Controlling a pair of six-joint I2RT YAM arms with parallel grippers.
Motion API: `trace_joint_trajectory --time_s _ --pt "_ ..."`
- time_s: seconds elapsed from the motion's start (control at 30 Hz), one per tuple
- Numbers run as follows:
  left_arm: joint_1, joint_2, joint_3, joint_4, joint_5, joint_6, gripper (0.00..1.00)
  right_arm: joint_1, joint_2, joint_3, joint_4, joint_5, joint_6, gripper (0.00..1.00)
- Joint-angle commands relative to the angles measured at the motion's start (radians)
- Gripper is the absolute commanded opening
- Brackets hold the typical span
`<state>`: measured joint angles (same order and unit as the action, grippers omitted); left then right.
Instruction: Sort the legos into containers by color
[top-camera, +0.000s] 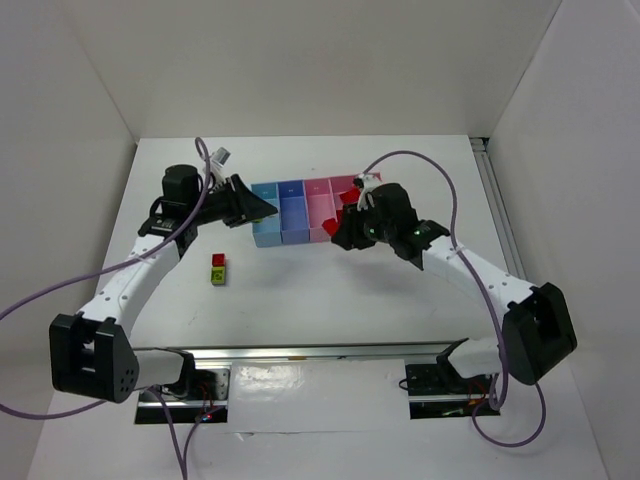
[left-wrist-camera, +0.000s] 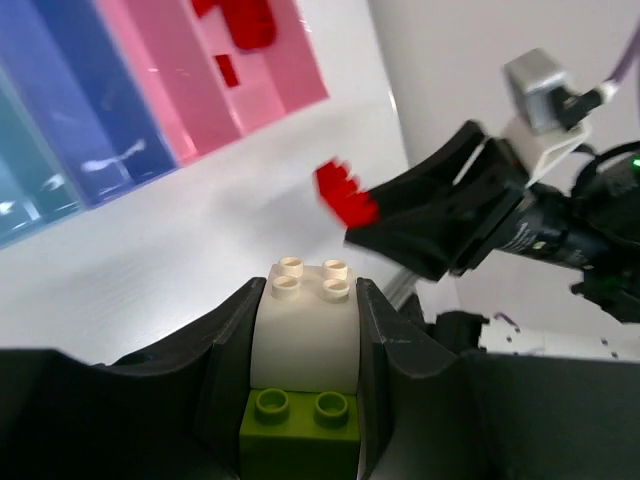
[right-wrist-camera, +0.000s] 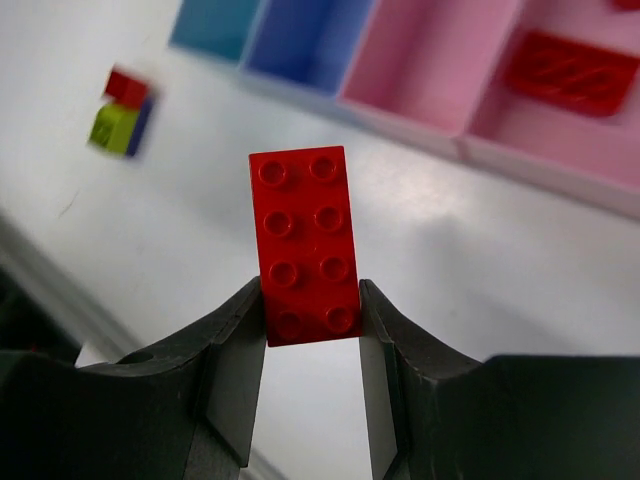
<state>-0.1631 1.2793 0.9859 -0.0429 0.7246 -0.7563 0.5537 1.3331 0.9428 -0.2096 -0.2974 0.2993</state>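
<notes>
The right gripper (right-wrist-camera: 310, 300) pinches a red brick (right-wrist-camera: 303, 230), likely hard and light, by 2 smooth sides near the pink bin (right-wrist-camera: 420, 70); the left gripper (left-wrist-camera: 305, 335) pinches a white brick (left-wrist-camera: 303, 345).

A row of four joined bins (top-camera: 292, 215) is seen on the white tabletop (top-camera: 330, 300): light blue, darker blue and two pink. Red bricks (top-camera: 347, 203) are contained in the rightmost pink bin. The left pincer (top-camera: 262, 208) is set at the row's light blue end. The right pincer (top-camera: 338, 232) is set at its pink end, and a red brick (top-camera: 329, 230) is seen at its tip. A small stack (top-camera: 218, 268), red above yellow-green, is found on the tabletop, apart from the bins and nearer the left arm.
</notes>
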Motion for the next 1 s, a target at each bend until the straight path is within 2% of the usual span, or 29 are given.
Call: trace_joint_trajectory --time_s 0.0,0.3,0.37,0.4,0.5,0.53,0.63,0.73,0.77,0.83,0.87,0.93,0.97 --pt "0.01 -0.073 0.017 -0.106 -0.131 0.028 0.0 -0.024 0.04 0.097 -0.039 0.338 0.07 0.11" --pt "0.01 -0.081 0.027 -0.186 -0.086 0.08 0.0 -0.121 0.394 0.361 -0.013 0.422 0.035 0.14" --pt "0.01 -0.081 0.016 -0.186 -0.058 0.101 0.0 -0.135 0.451 0.43 -0.03 0.446 0.035 0.19" --pt "0.01 -0.081 0.016 -0.186 -0.044 0.101 0.0 -0.146 0.501 0.453 -0.039 0.446 0.035 0.36" --pt "0.01 -0.041 0.063 -0.227 0.018 0.158 0.0 -0.146 0.548 0.524 -0.077 0.437 0.015 0.79" --pt "0.01 -0.032 0.079 -0.248 0.027 0.178 0.0 -0.146 0.548 0.524 -0.089 0.437 0.015 0.81" --pt "0.0 -0.02 0.079 -0.261 0.038 0.187 0.0 -0.155 0.451 0.487 -0.071 0.428 0.015 0.84" --pt "0.0 0.017 0.088 -0.252 0.131 0.215 0.0 -0.155 0.329 0.407 -0.053 0.387 0.015 0.77" --pt "-0.012 0.031 0.097 -0.252 0.198 0.227 0.0 -0.167 0.293 0.378 -0.036 0.289 -0.014 0.72" --pt "-0.021 0.069 0.108 -0.242 0.249 0.241 0.0 -0.178 0.176 0.274 0.04 0.151 -0.028 0.68" --pt "-0.032 0.069 0.108 -0.242 0.269 0.255 0.0 -0.187 0.138 0.239 0.068 -0.003 -0.037 0.68" --pt "-0.042 0.084 0.117 -0.198 0.311 0.255 0.0 -0.187 0.06 0.163 0.129 -0.153 -0.046 0.7" --pt "-0.042 0.094 0.106 -0.168 0.356 0.224 0.0 -0.187 0.045 0.148 0.144 -0.295 -0.046 0.71"
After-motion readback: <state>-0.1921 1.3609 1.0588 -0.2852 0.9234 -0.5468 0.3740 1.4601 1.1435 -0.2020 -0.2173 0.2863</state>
